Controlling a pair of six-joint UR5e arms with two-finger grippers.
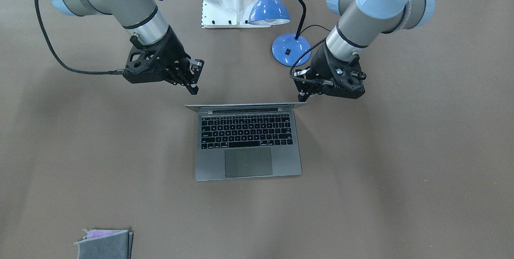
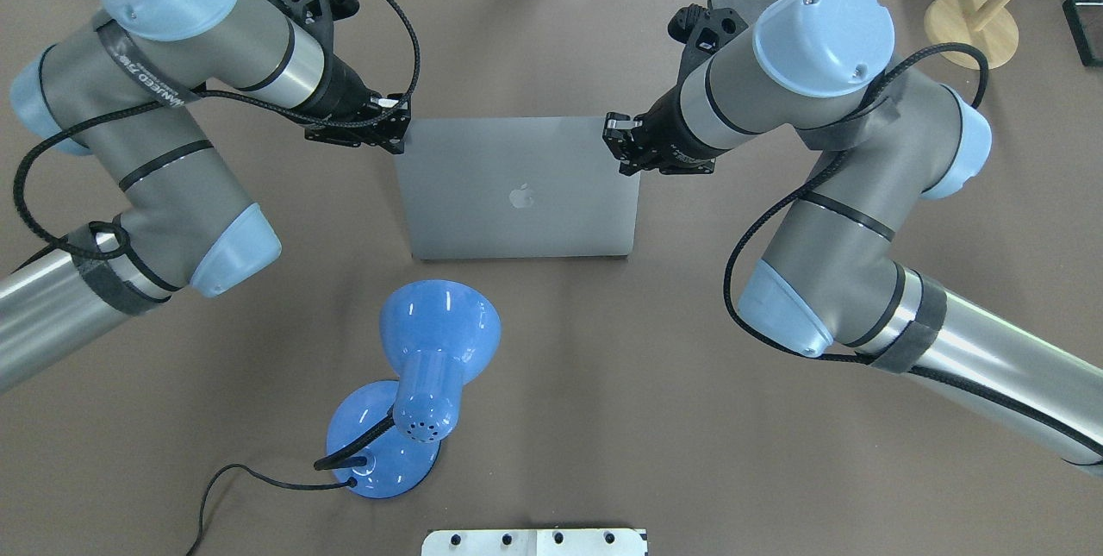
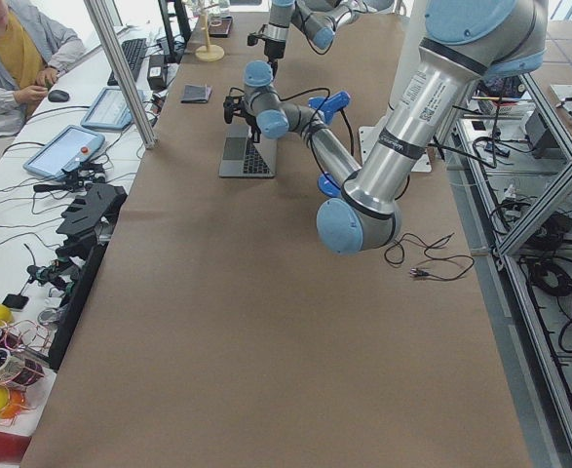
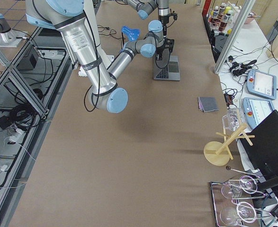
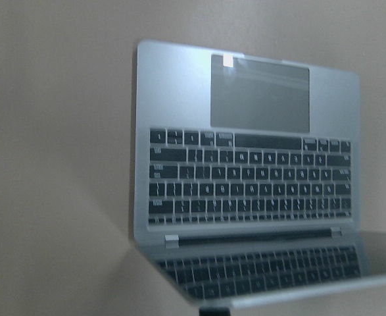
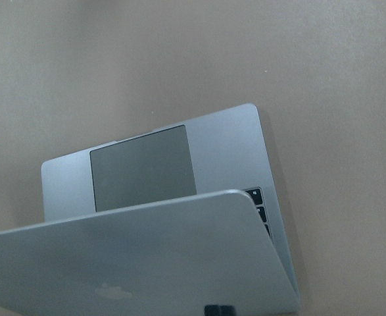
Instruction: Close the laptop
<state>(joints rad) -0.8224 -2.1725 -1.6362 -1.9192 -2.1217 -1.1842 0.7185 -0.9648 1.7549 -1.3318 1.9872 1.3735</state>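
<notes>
So the left gripper is parked at the lid's top corner, jaws looking pinched together on nothing. The laptop is mid-table, base flat, lid part-way up with its logo side facing the robot. The right gripper is at the other top corner and also looks closed and empty. I'd push both corners evenly and slowly so the lid doesn't twist or slam and the base doesn't skid. There's a folded grey cloth off on the robot's right, with something pink peeking out.
</notes>
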